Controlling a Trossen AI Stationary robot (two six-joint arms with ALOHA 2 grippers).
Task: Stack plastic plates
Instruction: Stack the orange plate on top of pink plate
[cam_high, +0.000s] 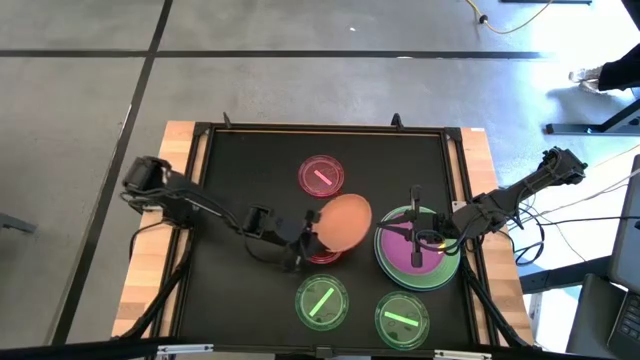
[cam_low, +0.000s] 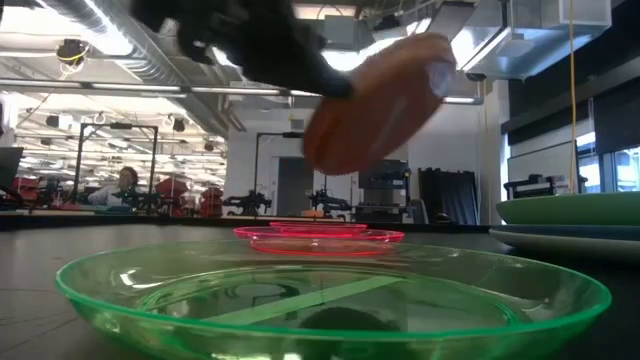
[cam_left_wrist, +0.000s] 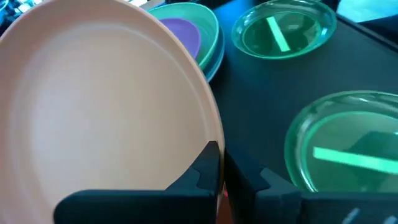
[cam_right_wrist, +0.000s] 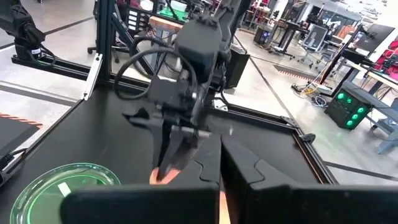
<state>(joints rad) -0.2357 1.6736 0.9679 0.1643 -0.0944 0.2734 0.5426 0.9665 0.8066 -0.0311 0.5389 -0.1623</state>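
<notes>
My left gripper (cam_high: 305, 240) is shut on the orange plate (cam_high: 346, 221), which is up in the air over a small pink plate (cam_high: 322, 254). The low view shows the orange plate (cam_low: 375, 100) tilted above the table. A purple plate (cam_high: 413, 248) lies on the stack of large green, blue and white plates (cam_high: 385, 262). My right gripper (cam_high: 420, 240) is shut and stands over the purple plate; whether it touches it, I cannot tell. A second pink plate (cam_high: 321, 175) and two small green plates (cam_high: 322, 300) (cam_high: 402, 318) lie flat on the mat. My left gripper pinches the orange plate's rim (cam_left_wrist: 200, 152) between its two fingers, on the side toward the table's left. The fingers come at it roughly level from the left. The plate is lifted clear and tilted, its free side higher (cam_low: 430, 60).
The black mat is framed by a raised edge (cam_high: 455, 160), with wooden table strips at both sides. The mat's far half is bare apart from the one pink plate. Cables run along both arms. A person sits far off in the room (cam_low: 125, 185).
</notes>
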